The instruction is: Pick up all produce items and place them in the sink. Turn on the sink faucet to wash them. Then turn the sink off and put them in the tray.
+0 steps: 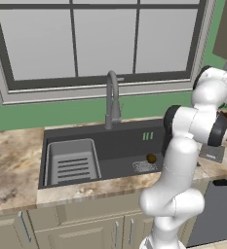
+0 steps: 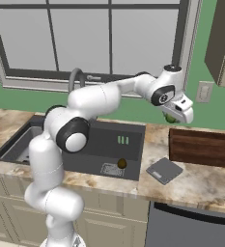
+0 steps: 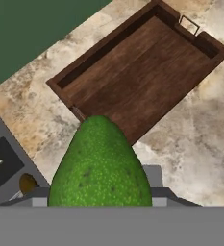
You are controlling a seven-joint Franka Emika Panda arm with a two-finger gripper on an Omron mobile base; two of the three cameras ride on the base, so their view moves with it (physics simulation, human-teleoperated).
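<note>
While gripped: speckled bright-green produce [image 3: 100, 166].

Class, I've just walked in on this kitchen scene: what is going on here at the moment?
The white robot arm is carrying the bright green produce item in its gripper, held in the air over the counter between the sink and the wooden tray. The tray has nothing in it yet. The dark brown produce item lies in the sink, beside the drain grate. No water can be seen coming from the faucet. A small flat grey square lies on the counter in front of the tray.
</note>
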